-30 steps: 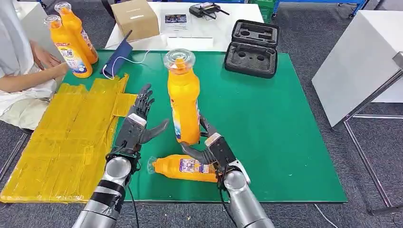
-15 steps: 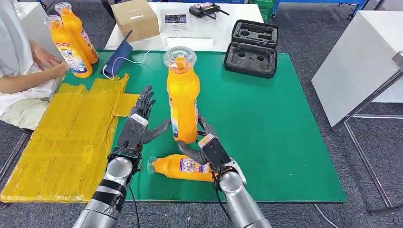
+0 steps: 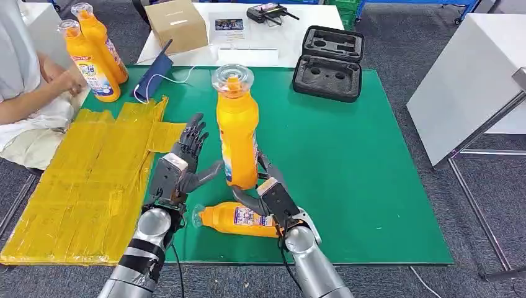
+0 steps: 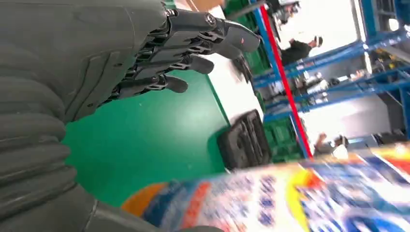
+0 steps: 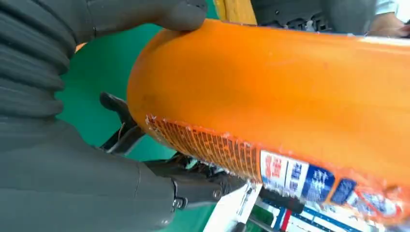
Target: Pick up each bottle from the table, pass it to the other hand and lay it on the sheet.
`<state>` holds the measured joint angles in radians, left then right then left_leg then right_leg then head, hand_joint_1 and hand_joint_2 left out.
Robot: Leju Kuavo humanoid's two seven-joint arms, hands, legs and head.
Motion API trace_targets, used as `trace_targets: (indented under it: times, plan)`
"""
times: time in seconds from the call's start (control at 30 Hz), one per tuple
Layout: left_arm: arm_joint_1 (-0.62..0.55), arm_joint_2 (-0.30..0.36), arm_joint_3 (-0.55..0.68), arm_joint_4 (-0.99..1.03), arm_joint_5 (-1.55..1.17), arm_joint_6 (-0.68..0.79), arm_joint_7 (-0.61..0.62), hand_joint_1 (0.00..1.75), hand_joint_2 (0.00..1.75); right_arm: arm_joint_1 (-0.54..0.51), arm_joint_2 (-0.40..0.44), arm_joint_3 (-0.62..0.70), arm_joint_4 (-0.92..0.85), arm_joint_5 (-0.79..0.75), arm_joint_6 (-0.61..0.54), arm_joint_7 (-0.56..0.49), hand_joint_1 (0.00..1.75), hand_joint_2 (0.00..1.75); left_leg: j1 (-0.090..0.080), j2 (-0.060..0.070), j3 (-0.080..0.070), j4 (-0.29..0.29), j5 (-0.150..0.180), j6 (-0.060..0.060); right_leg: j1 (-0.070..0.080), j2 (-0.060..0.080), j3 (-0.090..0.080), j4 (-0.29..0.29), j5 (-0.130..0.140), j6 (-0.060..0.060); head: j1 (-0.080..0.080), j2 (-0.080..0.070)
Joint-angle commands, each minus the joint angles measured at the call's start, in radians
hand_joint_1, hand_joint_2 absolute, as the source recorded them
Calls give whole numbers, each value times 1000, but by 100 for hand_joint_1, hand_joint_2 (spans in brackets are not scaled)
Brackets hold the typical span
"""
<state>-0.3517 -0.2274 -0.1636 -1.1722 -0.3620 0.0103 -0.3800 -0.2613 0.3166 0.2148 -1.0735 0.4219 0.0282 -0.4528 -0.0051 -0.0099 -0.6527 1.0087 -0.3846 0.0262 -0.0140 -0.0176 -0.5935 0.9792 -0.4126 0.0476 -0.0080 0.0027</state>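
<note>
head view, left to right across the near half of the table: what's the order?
yellow sheet → left hand → upright orange bottle → right hand → bare green mat. The lying bottle overlaps the hands, so it is left out.

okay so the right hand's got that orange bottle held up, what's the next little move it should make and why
Probably bring the left hand the last bit sideways and close it around the upright bottle. The right hand grips the bottle near its base, while the left hand waits beside it with fingers spread, not yet touching. The yellow sheet lies on the left hand's side.
</note>
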Motion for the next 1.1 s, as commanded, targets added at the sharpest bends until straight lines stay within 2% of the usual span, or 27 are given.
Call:
trace_targets:
  times: [0.03, 0.07, 0.27, 0.3, 0.5, 0.6, 0.77, 1.1]
  plan:
    - [-5, 22, -6, -4, 15, -1, 4, 0, 175, -11, -40, -13, 8, 1, -9, -2, 175, 175, 1, 0, 7, 0, -3, -2, 1, 1, 8, -1, -3, -2, 0, 0]
    - [-5, 23, -1, -2, 17, 1, 3, 0, 175, -10, -43, -18, 1, 1, -13, -2, 175, 175, 1, 1, 4, 0, -2, -1, 1, 2, 4, -1, -1, -1, 0, 0]
    - [-11, 26, 48, 37, 34, 14, -3, 0, 175, 24, -70, -59, -106, 4, -6, 4, 175, 175, 1, 0, 6, 0, -3, -2, 1, 0, 7, -1, -3, -2, 0, 0]
    - [-12, 26, 52, 40, 34, 15, -5, 0, 175, 25, -70, -62, -111, 5, -7, 4, 175, 175, 0, 0, 3, -1, -1, -1, 0, 0, 4, -1, -1, -1, 0, 0]
    - [-32, 27, 83, 81, 38, 22, -9, 0, 175, 36, -66, -68, -123, 6, -6, 4, 175, 175, 2, 1, 14, 0, -7, -5, 2, 3, 15, -1, -7, -5, 0, 0]
    - [-32, 22, 83, 88, 34, 12, -15, 0, 175, 34, -66, -76, -126, 6, -6, 4, 175, 175, 1, 0, 7, 0, -3, -2, 1, 1, 8, -1, -3, -2, 0, 0]
    - [2, 12, 54, 27, 16, 4, -33, 0, 175, 31, -58, -68, -116, 15, -8, 0, 175, 175, 0, 0, 3, 0, -1, -1, 0, 1, 4, -1, -1, -1, 0, 0]
    - [65, 4, -41, -67, 1, -35, -45, 0, 175, 12, -48, -32, -76, 58, -39, 10, 175, 175, 1, 2, 6, 0, -3, -2, 1, 3, 6, -1, -2, -2, 0, 0]
